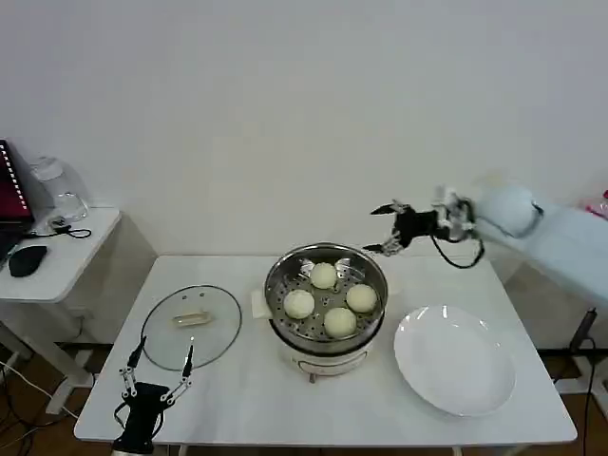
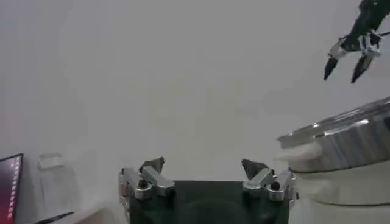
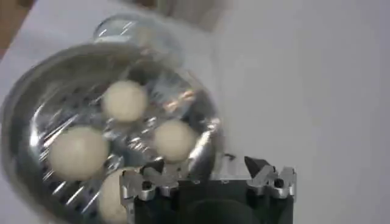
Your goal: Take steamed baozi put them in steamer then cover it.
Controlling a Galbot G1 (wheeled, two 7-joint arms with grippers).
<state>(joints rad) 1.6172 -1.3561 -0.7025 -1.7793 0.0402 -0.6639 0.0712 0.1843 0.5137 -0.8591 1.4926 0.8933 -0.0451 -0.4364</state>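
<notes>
The shiny round steamer (image 1: 275,285) stands mid-table on its white base, uncovered. Several off-white baozi (image 1: 324,275) lie on its perforated tray; the right wrist view looks down on those baozi (image 3: 125,100) inside the steamer (image 3: 202,105). The glass cover (image 1: 192,326) lies flat on the table to the steamer's left, handle up. My right gripper (image 1: 378,231) hangs open and empty above the steamer's far right rim; its fingertips (image 3: 204,165) hold nothing. My left gripper (image 1: 160,359) is open at the table's front left, just before the cover, and is likewise empty (image 2: 203,167).
A white plate (image 1: 456,359) sits bare at the right of the white table (image 1: 247,404). A side table (image 1: 57,252) with a mouse and a jar stands to the left. In the left wrist view the steamer (image 2: 341,143) is beside and the right gripper (image 2: 347,61) farther off.
</notes>
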